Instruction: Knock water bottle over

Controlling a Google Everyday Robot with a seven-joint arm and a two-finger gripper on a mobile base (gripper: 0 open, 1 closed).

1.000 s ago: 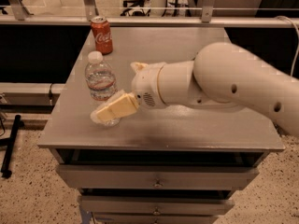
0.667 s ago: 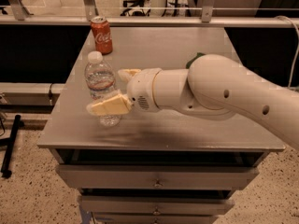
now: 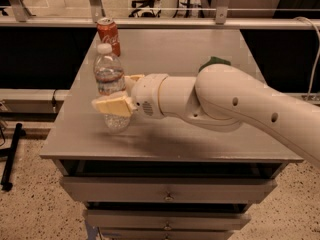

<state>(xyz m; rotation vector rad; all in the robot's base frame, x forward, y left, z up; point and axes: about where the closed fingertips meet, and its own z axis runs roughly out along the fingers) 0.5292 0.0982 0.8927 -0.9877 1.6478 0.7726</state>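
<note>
The water bottle [image 3: 109,76] is clear ribbed plastic with a white cap. It stands near the left edge of the grey table [image 3: 165,139], its top leaning slightly left. My gripper [image 3: 120,91] reaches in from the right at the bottle's mid height. The near cream finger [image 3: 112,105] crosses in front of the bottle's lower half. The far finger [image 3: 133,77] lies beside the bottle's right side. The fingers are apart, with the bottle against or between them. The bottle's lower middle is hidden by the near finger.
A red Coca-Cola can [image 3: 108,34] stands upright behind the bottle at the table's back left. A green object [image 3: 215,61] shows partly behind my arm. Drawers [image 3: 167,194] sit under the table. A railing [image 3: 160,23] runs behind the table.
My gripper has moved left to the bottle. The near finger now overlaps the bottle's front. The bottle still stands in about the same place.
</note>
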